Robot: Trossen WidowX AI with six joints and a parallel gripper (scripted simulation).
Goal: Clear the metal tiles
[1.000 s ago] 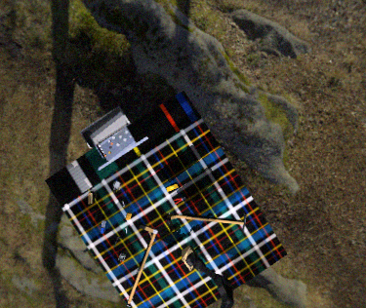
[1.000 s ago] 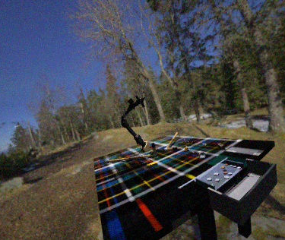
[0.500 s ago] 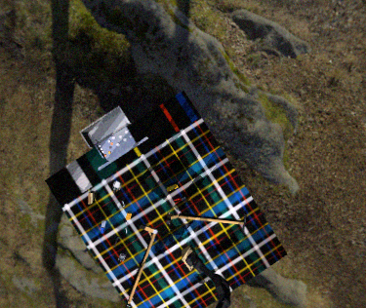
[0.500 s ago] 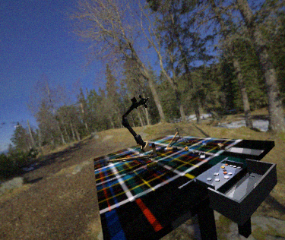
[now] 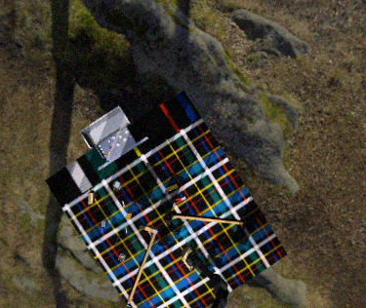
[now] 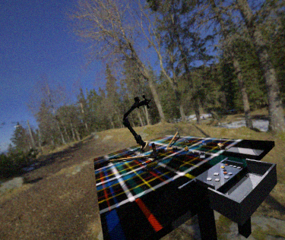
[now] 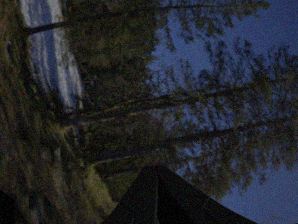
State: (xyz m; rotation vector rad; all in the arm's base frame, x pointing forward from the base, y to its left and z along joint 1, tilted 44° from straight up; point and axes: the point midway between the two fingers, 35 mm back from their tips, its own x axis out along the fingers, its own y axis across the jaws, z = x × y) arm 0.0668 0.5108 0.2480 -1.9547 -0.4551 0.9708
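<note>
The steel bench plate (image 5: 101, 150) is at the table's far edge. Several small pale and orange tiles (image 5: 118, 144) (image 6: 216, 174) lie on it. The catch box (image 5: 105, 123) (image 6: 226, 203) adjoins its outer end; no tiles can be made out inside. Two long wooden-handled tools lie on the table: one handle (image 5: 207, 219) runs crosswise, the other handle (image 5: 142, 265) slants to the lower edge; which is the long scraper I cannot tell. My gripper (image 6: 149, 102) (image 7: 157, 168) is shut and empty, raised high above the table, far from the plate, its wrist camera facing trees and sky.
A thin metal strip (image 5: 124, 153) runs along the plate's table side. A wooden block (image 5: 91, 197), a grey piece (image 5: 116, 185), a yellow block (image 5: 173, 188) and a red item (image 5: 179, 200) lie on the plaid table. An angled wooden piece (image 5: 187, 258) lies by the arm's base.
</note>
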